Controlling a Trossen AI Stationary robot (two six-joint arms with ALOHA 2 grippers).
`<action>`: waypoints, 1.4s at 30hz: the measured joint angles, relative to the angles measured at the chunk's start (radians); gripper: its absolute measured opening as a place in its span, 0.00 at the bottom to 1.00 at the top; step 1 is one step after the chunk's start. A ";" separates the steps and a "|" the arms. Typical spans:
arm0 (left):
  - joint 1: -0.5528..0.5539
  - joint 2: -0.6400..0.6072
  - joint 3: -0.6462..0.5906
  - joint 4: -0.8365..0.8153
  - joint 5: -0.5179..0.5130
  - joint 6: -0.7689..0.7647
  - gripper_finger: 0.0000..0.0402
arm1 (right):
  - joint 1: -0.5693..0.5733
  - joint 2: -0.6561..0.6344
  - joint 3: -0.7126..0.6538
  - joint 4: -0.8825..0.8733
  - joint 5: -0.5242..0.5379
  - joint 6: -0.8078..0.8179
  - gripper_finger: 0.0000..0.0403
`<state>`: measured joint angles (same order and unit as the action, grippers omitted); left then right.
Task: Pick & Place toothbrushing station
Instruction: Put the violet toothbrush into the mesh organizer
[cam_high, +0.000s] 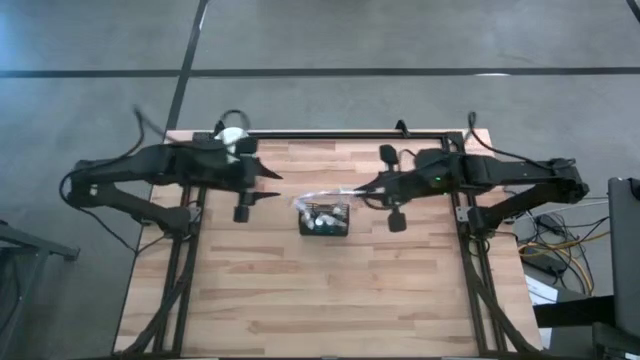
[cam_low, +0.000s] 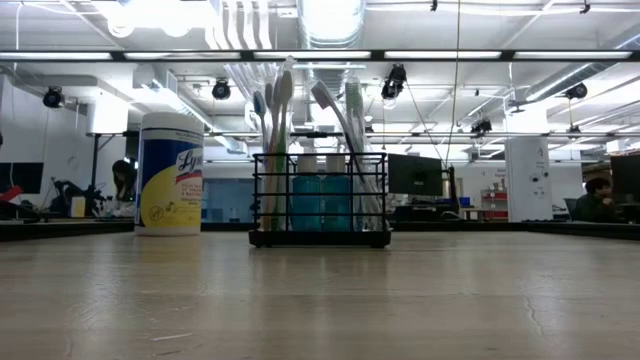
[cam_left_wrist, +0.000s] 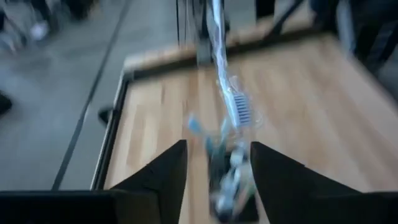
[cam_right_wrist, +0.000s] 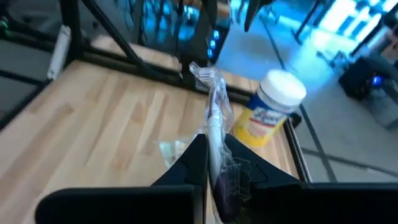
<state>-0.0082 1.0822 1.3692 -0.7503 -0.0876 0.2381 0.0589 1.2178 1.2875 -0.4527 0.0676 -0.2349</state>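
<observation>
Right gripper (cam_right_wrist: 208, 163) clamped on wrapped toothbrush (cam_right_wrist: 214, 112), just right of caddy (cam_high: 325, 219) at table centre. Left gripper (cam_left_wrist: 214, 168) parted, empty, left of caddy. You hold light, slim, crinkly-wrapped handle; likely slippery, so grip mid-handle.

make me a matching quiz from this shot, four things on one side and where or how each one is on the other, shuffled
Things:
1. left tool
2. right tool
3. black wire caddy
4. yellow jar

States or places:
A. standing upright on the table, white lid on top
B. shut on a plastic-wrapped toothbrush
C. open, nothing between its fingers
D. near the middle of the table, toothbrushes standing in it

Pairs: 1-C, 2-B, 3-D, 4-A
</observation>
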 joint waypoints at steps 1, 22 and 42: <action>0.000 -0.041 -0.050 0.061 0.017 -0.005 0.45 | 0.001 -0.022 -0.024 0.024 -0.002 0.004 0.05; 0.002 -0.073 -0.856 1.577 0.033 -0.071 0.32 | 0.000 -0.063 -0.520 1.079 -0.201 0.023 0.05; 0.003 0.225 -0.532 1.669 0.194 -0.090 0.37 | -0.027 0.049 -0.460 1.137 -0.170 -0.031 0.07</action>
<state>-0.0056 1.3071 0.8375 0.9189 0.1059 0.1481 0.0315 1.2668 0.8278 0.6839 -0.1022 -0.2663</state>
